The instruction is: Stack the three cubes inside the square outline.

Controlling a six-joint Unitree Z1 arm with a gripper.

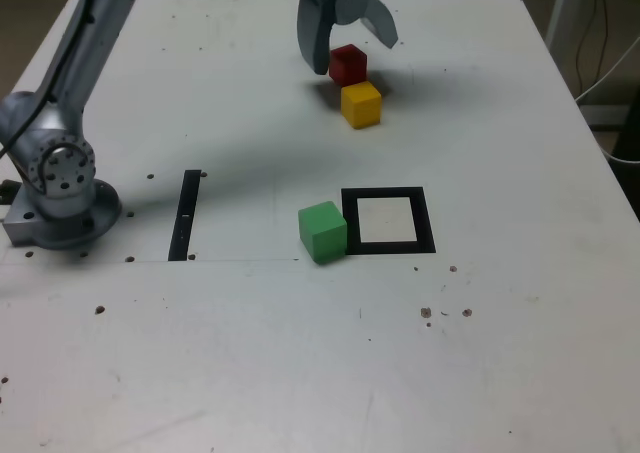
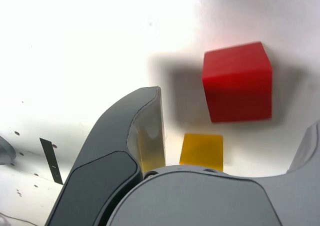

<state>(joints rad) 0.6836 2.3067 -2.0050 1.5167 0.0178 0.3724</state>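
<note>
The gripper (image 1: 350, 58) hangs with jaws spread wide over the red cube (image 1: 348, 64), gripping nothing. The yellow cube (image 1: 361, 104) sits just nearer, not quite touching it. The green cube (image 1: 322, 231) rests against the square outline (image 1: 388, 220) on the exterior view's left.

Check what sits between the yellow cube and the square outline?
Nothing: in the exterior view only bare table lies between the yellow cube and the square outline. The green cube sits beside the outline, off that stretch.
</note>
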